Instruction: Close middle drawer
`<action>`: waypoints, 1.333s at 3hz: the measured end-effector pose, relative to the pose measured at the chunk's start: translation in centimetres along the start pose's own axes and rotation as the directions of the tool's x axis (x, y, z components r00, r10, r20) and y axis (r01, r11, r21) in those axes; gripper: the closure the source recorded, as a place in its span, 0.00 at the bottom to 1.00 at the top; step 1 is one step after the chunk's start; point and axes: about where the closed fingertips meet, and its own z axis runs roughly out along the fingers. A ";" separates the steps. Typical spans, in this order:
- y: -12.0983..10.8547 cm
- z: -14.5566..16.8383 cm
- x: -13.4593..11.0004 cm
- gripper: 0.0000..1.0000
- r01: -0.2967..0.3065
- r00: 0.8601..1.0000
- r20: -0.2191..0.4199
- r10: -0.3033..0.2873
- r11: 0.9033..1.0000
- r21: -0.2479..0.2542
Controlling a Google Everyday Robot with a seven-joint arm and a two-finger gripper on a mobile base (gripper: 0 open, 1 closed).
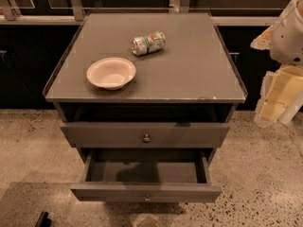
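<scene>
The grey-brown cabinet (pixel 189 70) stands in the middle of the view. Its middle drawer (pixel 147 191), with a tiny round knob (pixel 147 197), is pulled far out, and its shallow box (pixel 147 170) shows empty. Above it, the wider top drawer front (pixel 109 134) with a larger knob (pixel 146 137) stands slightly out. My arm (pixel 289 32) hangs at the right edge. My gripper (pixel 273 109) is to the right of the cabinet, higher than its top, apart from both drawers.
A white bowl (pixel 111 73) and a tipped drink can (pixel 148 43) lie on the cabinet top. Dark counters run behind. A speckled floor surrounds the cabinet. A small dark object (pixel 42 219) lies at the bottom left.
</scene>
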 end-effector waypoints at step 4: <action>10.7 2.9 -1.1 0.00 -0.211 0.953 0.239 0.187 0.974 0.079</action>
